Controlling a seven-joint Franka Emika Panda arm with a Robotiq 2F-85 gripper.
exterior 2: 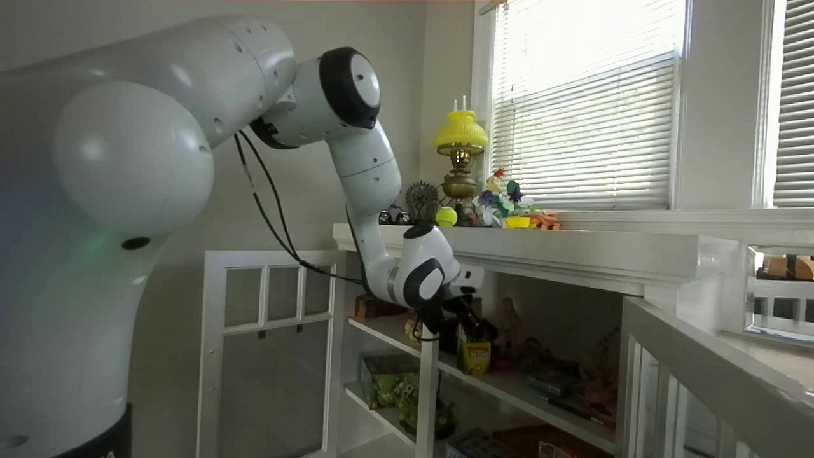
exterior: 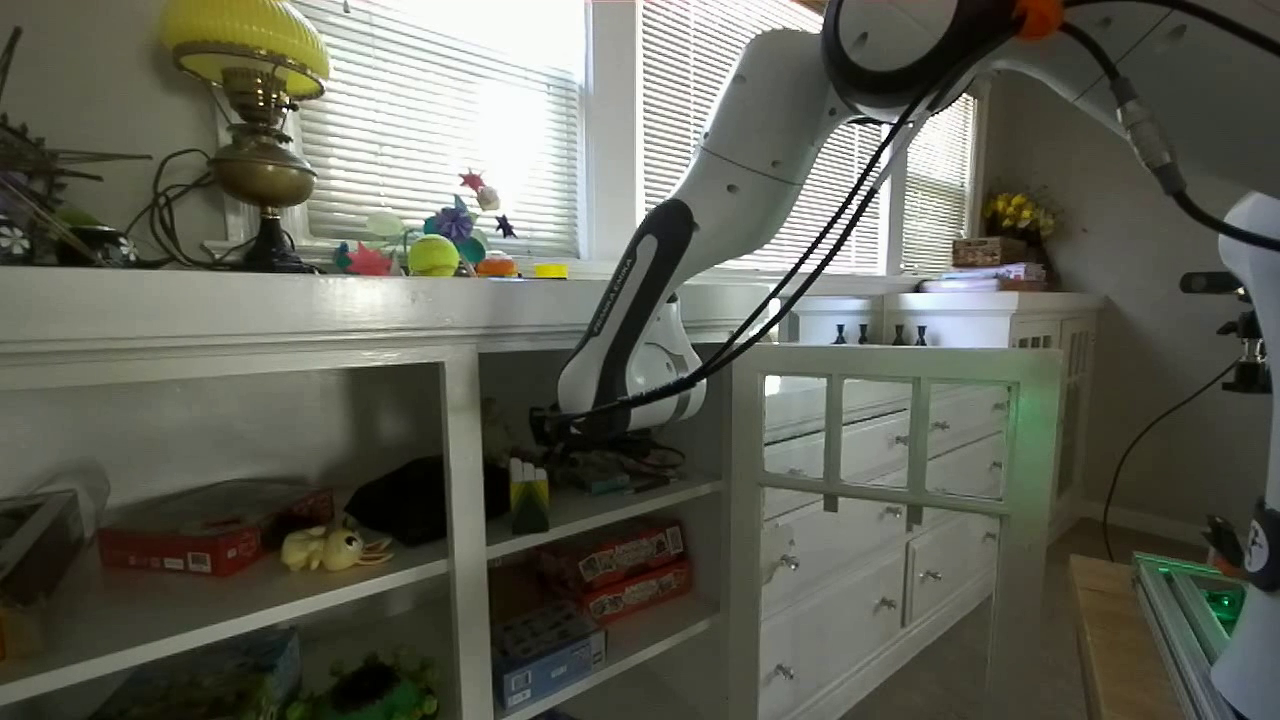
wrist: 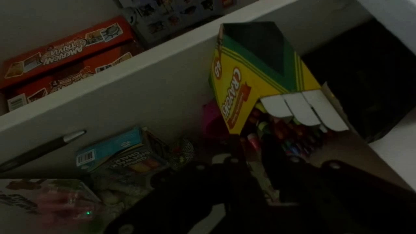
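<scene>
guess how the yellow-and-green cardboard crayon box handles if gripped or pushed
The crayon box would probably crease if squeezed, being cardboard; open-topped, it may spill its crayons if tilted; standing upright, it could tip.

A yellow-and-green cardboard crayon box (wrist: 263, 74), lettered "CRAYONS" and "48", stands upright near the front edge of the white shelf (exterior: 640, 509). Its top is open, rounded white cardboard tabs (wrist: 304, 107) lining one side, and slim multicoloured crayons (wrist: 297, 136) showing inside.
</scene>
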